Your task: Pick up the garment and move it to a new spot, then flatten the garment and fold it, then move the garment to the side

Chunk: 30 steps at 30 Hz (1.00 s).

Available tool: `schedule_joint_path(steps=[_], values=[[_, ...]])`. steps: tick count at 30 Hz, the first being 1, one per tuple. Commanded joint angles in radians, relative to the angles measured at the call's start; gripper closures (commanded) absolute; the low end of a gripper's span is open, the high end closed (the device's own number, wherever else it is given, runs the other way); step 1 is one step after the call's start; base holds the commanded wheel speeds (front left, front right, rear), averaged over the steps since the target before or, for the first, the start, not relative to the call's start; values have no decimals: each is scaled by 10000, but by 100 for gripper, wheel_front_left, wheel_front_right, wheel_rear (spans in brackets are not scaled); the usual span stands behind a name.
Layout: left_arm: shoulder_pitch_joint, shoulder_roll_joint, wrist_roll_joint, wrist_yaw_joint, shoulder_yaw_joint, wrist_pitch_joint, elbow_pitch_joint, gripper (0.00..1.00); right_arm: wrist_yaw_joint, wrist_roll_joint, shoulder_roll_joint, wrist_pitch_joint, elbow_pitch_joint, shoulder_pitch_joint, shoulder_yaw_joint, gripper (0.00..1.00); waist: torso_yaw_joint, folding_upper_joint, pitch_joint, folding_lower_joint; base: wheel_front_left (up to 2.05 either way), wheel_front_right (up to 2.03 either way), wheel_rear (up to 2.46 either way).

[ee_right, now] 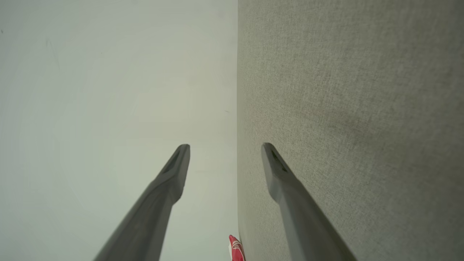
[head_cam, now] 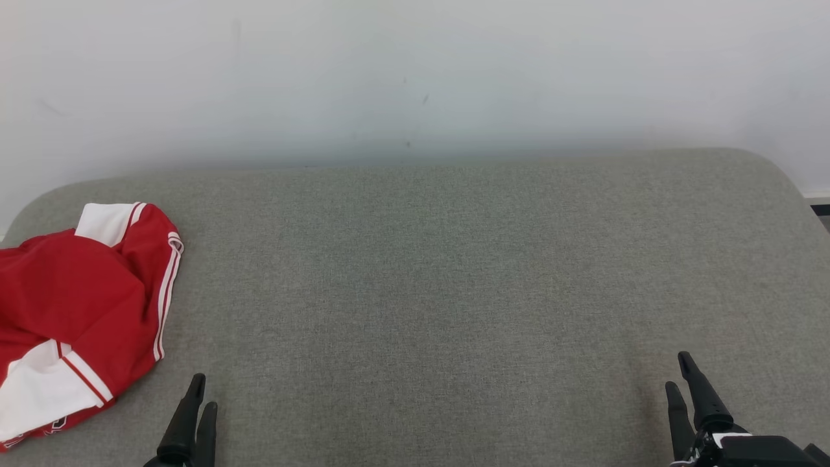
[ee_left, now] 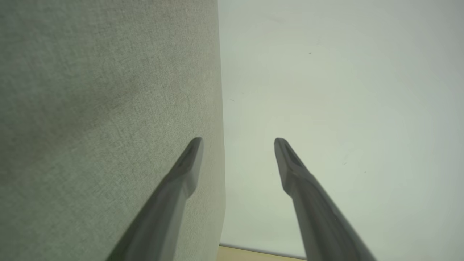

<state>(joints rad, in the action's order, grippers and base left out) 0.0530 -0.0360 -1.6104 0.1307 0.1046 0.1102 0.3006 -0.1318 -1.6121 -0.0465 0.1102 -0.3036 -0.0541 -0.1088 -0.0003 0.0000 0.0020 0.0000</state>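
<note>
The garment (head_cam: 78, 305), red with white panels and thin white stripes along its edges, lies crumpled at the left end of the bench (head_cam: 454, 272), running off the left edge of the head view. The bench is covered in grey woven fabric and has rounded far corners; a plain white wall (head_cam: 415, 78) stands behind it. The left claw (head_cam: 204, 391) rises at the lower left of the head view, just beside the garment's near right edge but apart from it, its two dark fingers standing apart with nothing between them. The right claw (head_cam: 677, 371) rises at the lower right, well apart from the garment, with most of the bench's bare fabric between them; its fingers also stand apart and hold nothing. Both claws point toward the wall. In the left wrist view the dark fingers (ee_left: 181, 177) reach out with the grey fabric on one side and the white wall on the other. In the right wrist view a small red and white scrap of the garment shows at the bottom edge, between the two fingers (ee_right: 286, 188) and far beyond them.
</note>
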Motion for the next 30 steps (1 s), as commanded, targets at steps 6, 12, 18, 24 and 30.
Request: schedule_joint_path(steps=[6,12,18,24,30], values=[[-10,-39,79,0,-249,-392,-141,0,1,140,-15,-396,168,-88,440,0,-20,0,-110,0,0,0,0],[-96,-48,295,-3,-329,-632,-118,0,2,350,-18,-636,143,-64,697,0,-29,0,-178,0,0,0,0],[-177,-58,942,-104,-372,-902,-95,0,3,900,-21,-905,77,-44,863,0,-34,0,-252,0,0,0,0],[-270,-69,1995,-274,-418,-1153,-188,0,4,2242,-24,-1160,-86,-75,954,0,-37,0,-330,0,0,0,0],[-402,-79,3234,-425,-532,-1393,-340,0,5,3572,-26,-1393,-218,-66,1042,0,-39,0,-410,0,0,0,0]])
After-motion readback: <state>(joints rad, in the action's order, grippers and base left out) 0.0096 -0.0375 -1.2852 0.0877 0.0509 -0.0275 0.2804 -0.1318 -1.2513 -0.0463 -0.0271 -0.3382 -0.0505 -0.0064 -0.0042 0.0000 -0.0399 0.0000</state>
